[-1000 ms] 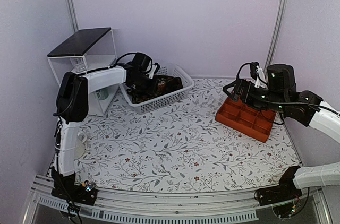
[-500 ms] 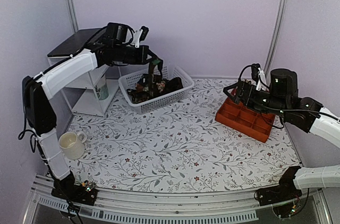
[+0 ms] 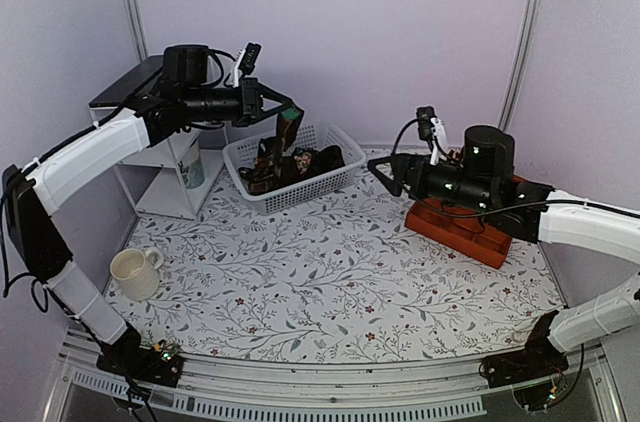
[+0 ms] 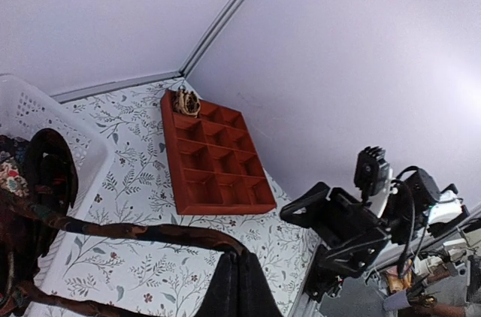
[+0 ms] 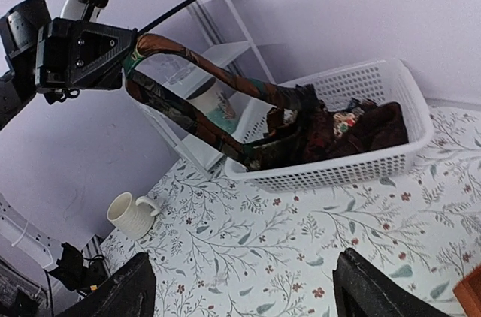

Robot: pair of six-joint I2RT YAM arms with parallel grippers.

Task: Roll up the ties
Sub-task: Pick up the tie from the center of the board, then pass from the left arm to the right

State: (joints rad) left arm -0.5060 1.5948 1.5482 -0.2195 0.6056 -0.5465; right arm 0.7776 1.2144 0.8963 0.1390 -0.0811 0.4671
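Observation:
Several dark patterned ties [image 3: 300, 164] lie bunched in the white basket [image 3: 296, 198]. My left gripper [image 3: 289, 119] is shut on one dark brown tie [image 3: 283, 139] and holds it above the basket; its two ends hang down into the pile. In the left wrist view the shut fingers [image 4: 239, 287] pinch this tie [image 4: 150, 233]. The right wrist view shows the tie [image 5: 218, 76] looped from the left gripper [image 5: 134, 48] to the basket [image 5: 361, 168]. My right gripper [image 3: 384, 170] is open and empty, above the table right of the basket, with its fingers [image 5: 124, 294] wide apart.
A red compartment tray [image 3: 462, 230] lies at the right; a small brownish roll [image 4: 186, 101] sits in its far corner compartment. A cream mug [image 3: 132, 272] stands front left. A white shelf with a dark top [image 3: 150, 82] stands back left, with a jar [image 3: 192, 170] under it.
My left gripper has risen out of the basket, shut on the tie, and pulled it up. My right arm has swung left, from over the red tray toward the basket.

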